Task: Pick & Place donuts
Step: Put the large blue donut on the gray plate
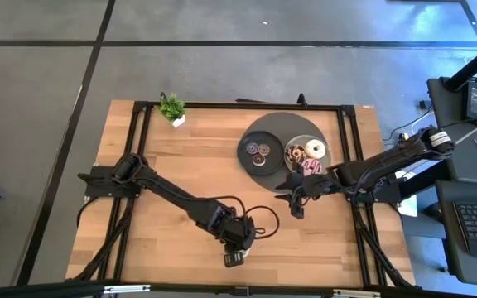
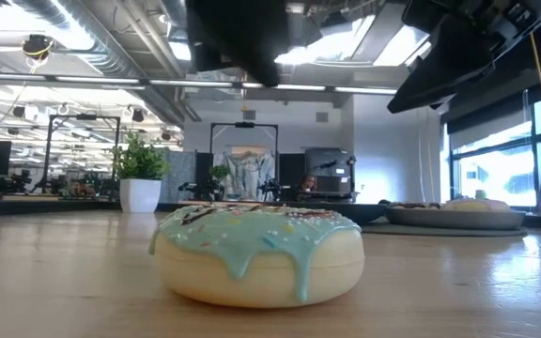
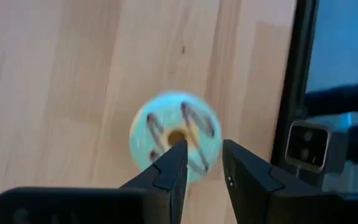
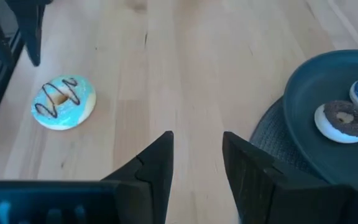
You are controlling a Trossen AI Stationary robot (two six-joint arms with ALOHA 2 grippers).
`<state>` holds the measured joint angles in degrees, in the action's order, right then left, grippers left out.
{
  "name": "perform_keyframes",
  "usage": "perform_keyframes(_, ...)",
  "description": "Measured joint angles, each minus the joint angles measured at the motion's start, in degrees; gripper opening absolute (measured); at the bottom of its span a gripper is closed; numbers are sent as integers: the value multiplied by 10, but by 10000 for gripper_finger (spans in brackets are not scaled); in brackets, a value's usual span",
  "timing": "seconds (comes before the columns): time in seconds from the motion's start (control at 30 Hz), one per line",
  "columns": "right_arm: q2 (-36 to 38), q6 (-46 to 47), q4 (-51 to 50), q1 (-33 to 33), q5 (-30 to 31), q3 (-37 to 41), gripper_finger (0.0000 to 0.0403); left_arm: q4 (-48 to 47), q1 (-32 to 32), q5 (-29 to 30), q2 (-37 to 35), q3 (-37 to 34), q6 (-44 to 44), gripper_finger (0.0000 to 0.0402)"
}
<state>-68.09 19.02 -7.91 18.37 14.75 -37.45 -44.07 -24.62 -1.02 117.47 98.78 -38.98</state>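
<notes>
The left pincer point(image 3: 202, 169) hangs directly over the green-iced donut point(image 3: 176, 135), which lies flat on the bare wood of the desk point(image 1: 180, 165) near its front edge, well apart from the plates. Its two dark fingers point(image 3: 166, 177) stand a little apart with nothing between them, and in the left wrist view the gap sits over the right half of the donut's ring. The step in hand looks to be the pick-up of this donut, and it is not yet gripped.

To do it well, I would keep the left pincer lined up so the gap straddles one side of the ring. The fingers look too narrowly parted to take the whole ring, so either widen them before descending or put one finger into the hole and one outside. Descend straight, stopping just short of the wood, then close gently; the icing looks smooth and the ring could slide out sideways.

The right pincer point(image 4: 196, 163), fingers spread and empty, waits beside the dark plates point(image 1: 284, 132), where other donuts point(image 1: 315, 150) already rest. The carry should pass clear of that arm and end over an open spot on a plate.
</notes>
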Motion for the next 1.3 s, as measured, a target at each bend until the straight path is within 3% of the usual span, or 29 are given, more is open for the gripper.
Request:
perform_keyframes(0.17,-9,3,12,0,0,0,140,-55,0,8,1,0,11,124)
perform_keyframes(0.37,-9,2,13,0,1,0,140,-56,0,54,16,-1,-84,158)
perform_keyframes(0.53,-9,0,13,0,2,0,140,-59,0,60,22,-1,-84,166)
perform_keyframes(1.1,-9,-4,0,0,2,0,140,-40,4,43,82,-1,-84,146)
perform_keyframes(1.3,-9,-4,-1,0,1,0,140,-40,11,34,82,-1,-83,109)
